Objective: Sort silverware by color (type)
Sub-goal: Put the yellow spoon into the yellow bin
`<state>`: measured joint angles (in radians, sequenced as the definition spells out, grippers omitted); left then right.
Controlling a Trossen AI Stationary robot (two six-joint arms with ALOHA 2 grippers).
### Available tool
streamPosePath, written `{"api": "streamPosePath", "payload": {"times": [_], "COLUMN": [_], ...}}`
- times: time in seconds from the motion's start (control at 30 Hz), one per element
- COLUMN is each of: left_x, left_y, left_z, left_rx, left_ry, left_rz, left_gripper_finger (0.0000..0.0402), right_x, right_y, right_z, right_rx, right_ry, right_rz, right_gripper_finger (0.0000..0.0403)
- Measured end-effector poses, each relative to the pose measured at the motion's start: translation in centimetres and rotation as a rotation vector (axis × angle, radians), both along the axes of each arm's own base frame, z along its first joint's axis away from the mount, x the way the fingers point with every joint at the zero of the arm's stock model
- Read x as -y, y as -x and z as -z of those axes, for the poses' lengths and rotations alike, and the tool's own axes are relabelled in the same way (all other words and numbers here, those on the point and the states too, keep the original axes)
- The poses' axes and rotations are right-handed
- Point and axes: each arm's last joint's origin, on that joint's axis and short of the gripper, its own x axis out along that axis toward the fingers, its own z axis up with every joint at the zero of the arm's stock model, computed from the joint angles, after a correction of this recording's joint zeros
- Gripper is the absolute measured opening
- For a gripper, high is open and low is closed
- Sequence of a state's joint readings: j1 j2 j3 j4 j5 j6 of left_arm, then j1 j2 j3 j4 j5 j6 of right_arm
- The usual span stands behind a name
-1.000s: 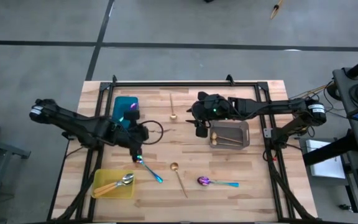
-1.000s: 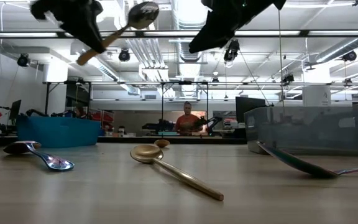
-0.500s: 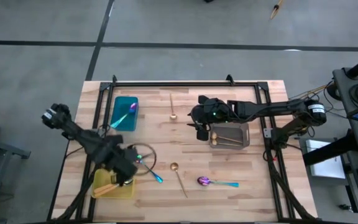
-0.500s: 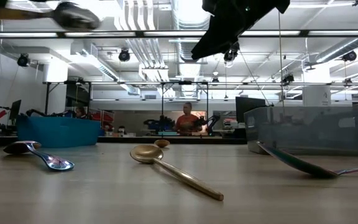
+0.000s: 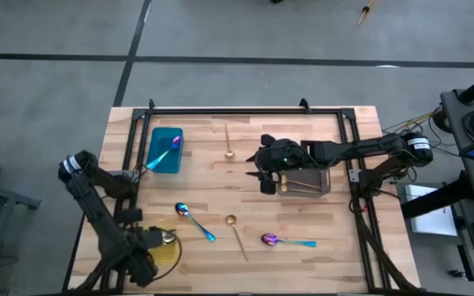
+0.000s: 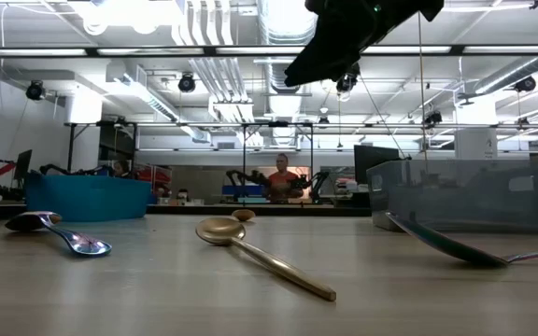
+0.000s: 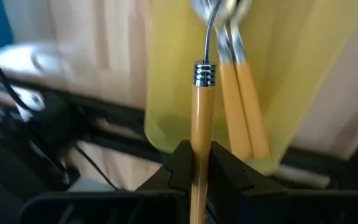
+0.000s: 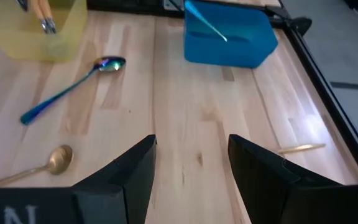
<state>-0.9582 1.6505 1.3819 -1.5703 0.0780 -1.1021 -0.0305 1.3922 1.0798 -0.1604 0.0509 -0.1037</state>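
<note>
My left gripper [image 7: 199, 163] is shut on an orange-handled silver spoon [image 7: 202, 93] over the yellow tray [image 5: 171, 253] at the table's near left. Two more orange-handled spoons [image 7: 244, 112] lie in that tray. My right gripper [image 5: 266, 177] hovers open above the table's middle, beside the grey tray [image 5: 309, 178], holding nothing. Lying flat on the wood are a blue-purple spoon [image 5: 194, 220], a gold spoon [image 5: 237, 234], a purple spoon with a teal handle [image 5: 286, 241] and another gold spoon [image 5: 229, 141]. One blue spoon [image 5: 164, 152] leans in the teal tray [image 5: 156, 140]. My left gripper pinches the spoon's orange handle [image 7: 199, 140] between its two fingers, below the silver collar [image 7: 204, 74]. The fingers slant steeply down from above, and the spoon runs on along their line. Its bowl end hangs over the yellow tray; whether it touches the spoons there, I cannot tell.
The grey tray holds gold spoons [image 5: 299, 187]. A black frame rail [image 5: 245, 109] borders the table's far side and both ends. Bare wood [image 8: 185, 99] lies between the trays and the loose spoons. A person [image 6: 281, 179] sits far behind the table.
My left gripper has swung from the table's middle left to the near left edge, over the yellow tray, tipping to point steeply down, still shut on the orange-handled spoon. It has left the low view. My right gripper has drifted a little toward the near edge.
</note>
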Motion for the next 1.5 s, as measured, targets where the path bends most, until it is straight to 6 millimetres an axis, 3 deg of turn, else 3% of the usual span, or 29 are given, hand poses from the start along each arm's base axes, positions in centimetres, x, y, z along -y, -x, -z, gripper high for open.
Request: {"api": "streamPosePath", "payload": {"times": [0.4, 0.8, 1.23, 1.5], "left_x": [2.5, 2.9, 4.2, 4.5], "left_y": [3.0, 2.7, 1.9, 1.6], "left_z": [0.9, 2.0, 5.7, 6.6], "left_rx": [-0.140, -0.102, -0.176, -0.169], "left_ry": [0.009, -0.058, -0.177, -0.198], "left_rz": [-0.065, -0.051, 0.069, 0.070], "left_gripper_finger": [0.0013, 0.0013, 0.0015, 0.0035], "right_x": [-0.2, -0.2, -0.2, -0.2], "right_y": [-0.2, -0.3, -0.3, -0.3], "right_z": [-0.4, -0.3, -0.3, -0.3], "right_rx": [0.048, 0.046, 0.045, 0.045], "right_ry": [-0.013, -0.014, -0.021, -0.021], "right_rz": [0.003, 0.004, 0.008, 0.008], "right_gripper_finger": [0.0192, 0.0192, 0.0192, 0.0192]}}
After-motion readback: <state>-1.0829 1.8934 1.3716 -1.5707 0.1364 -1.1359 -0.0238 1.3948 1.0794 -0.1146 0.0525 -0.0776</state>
